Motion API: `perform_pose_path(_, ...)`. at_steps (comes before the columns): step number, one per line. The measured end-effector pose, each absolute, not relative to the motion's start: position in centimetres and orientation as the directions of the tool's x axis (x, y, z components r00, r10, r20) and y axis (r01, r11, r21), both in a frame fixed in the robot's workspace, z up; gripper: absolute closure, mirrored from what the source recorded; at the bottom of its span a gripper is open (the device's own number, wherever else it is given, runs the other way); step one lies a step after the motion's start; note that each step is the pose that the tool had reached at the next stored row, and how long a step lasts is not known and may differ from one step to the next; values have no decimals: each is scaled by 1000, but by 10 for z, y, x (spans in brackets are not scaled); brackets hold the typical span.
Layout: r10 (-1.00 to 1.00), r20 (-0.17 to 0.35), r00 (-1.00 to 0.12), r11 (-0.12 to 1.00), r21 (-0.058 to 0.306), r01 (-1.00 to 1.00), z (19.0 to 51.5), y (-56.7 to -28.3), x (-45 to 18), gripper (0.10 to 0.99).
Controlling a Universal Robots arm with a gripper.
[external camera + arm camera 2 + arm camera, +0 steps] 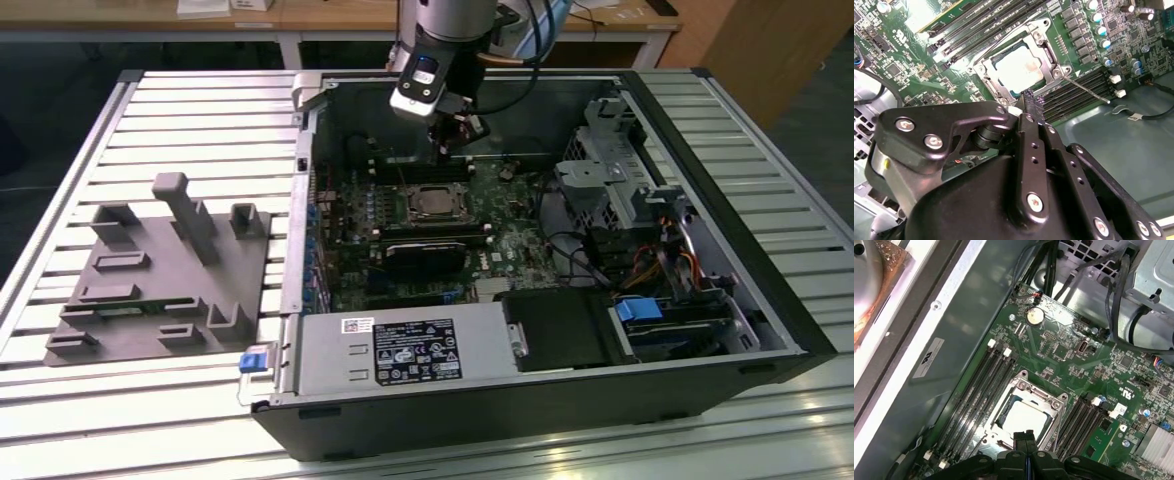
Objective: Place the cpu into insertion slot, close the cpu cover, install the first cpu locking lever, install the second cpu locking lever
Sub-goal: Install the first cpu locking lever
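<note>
The cpu [431,205] lies flat in the insertion slot on the green motherboard, its silvery top showing in both wrist views [1019,67] [1024,419]. The cpu cover [1046,47] [1053,404] lies down around it as a metal frame, hiding most of the slot. A thin metal locking lever [1086,90] juts out from one socket corner across the memory slots. My gripper [446,150] [1029,102] [1026,436] hovers above the socket's edge, shut, with nothing between its fingers.
The open computer case [787,330] walls in the board. A black fan shroud [427,255] sits just in front of the socket, with the power supply [400,350], drive cage [614,170] and cables [587,255] nearby. A grey fixture plate [160,270] stands at the exterior view's left.
</note>
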State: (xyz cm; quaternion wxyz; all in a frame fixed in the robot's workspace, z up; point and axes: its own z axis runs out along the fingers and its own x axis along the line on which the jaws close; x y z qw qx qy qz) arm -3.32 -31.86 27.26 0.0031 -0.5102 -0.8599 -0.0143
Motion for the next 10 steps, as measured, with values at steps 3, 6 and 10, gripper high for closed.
perform_pose_path(3, 875, 20, -483, 483, 21, 876, 273, -319, -33, 980)
perform_pose_path(6, 873, 20, -488, 487, 21, 873, 273, -319, -33, 980)
perform_pose_path(10, 869, 20, -494, 493, 21, 870, 273, -319, -33, 980)
